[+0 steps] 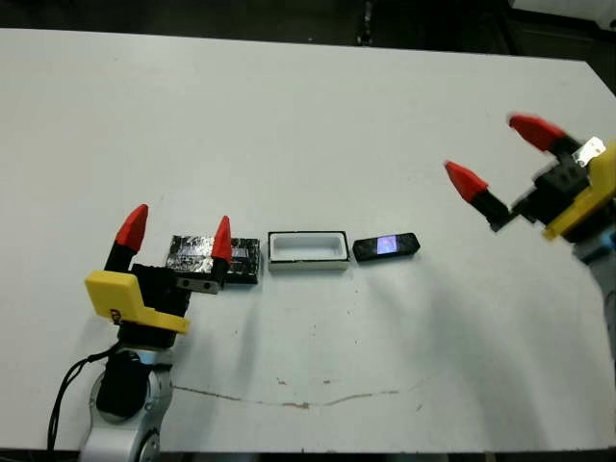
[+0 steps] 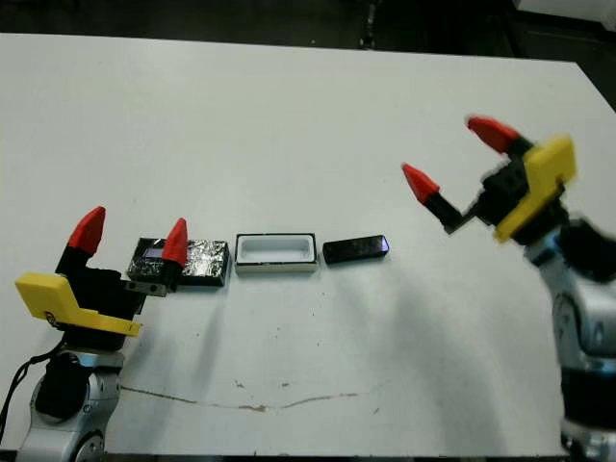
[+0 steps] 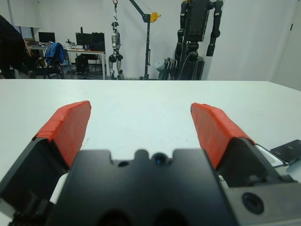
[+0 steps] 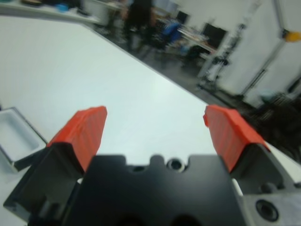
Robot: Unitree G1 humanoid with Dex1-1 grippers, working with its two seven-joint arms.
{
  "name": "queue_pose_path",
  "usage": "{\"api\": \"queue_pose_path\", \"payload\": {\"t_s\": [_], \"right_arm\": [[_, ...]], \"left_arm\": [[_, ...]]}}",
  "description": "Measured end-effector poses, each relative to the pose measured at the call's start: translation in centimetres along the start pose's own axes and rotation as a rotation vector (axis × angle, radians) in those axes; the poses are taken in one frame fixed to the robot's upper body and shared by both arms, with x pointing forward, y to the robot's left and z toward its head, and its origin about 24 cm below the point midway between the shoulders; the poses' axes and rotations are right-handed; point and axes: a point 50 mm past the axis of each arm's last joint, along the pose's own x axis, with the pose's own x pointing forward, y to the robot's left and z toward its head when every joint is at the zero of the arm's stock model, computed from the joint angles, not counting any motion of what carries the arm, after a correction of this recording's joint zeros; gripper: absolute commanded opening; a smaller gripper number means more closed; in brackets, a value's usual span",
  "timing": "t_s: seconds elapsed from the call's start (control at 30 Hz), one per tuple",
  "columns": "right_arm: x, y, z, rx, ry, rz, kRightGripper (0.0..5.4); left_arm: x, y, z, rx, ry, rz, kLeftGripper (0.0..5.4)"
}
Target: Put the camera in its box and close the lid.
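Observation:
Three things lie in a row near the table's middle front. The lid, black with crinkly silver speckles, is at the left. The white box sits open beside it. The glossy black camera lies flat just right of the box. My left gripper stands open at the lid's left end, one red fingertip over the lid. My right gripper hangs open in the air, well to the right of the camera and above the table. Both hold nothing.
A thin brown crack line runs along the table near its front edge. A lab with desks, robot stands and a person shows beyond the table in the wrist views.

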Motion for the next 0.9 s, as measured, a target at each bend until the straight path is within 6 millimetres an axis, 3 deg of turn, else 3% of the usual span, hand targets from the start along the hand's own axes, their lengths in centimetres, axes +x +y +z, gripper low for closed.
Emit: {"api": "queue_pose_path", "payload": {"t_s": [0.3,0.53,0.9], "right_arm": [[3.2,-1.1,0.4,-0.054,0.186,0.303,5.40],[4.5,-1.0,-0.3,-0.132,0.362,0.597,5.40],[6.0,0.5,-2.1,-0.250,0.483,0.792,5.40]], "left_arm": [[-0.1,0.0,0.1,-0.001,0.001,0.001,5.39],[-0.2,0.0,0.1,0.004,0.006,0.009,5.39],[-0.1,0.0,0.1,0.007,0.011,0.012,5.39]]}}
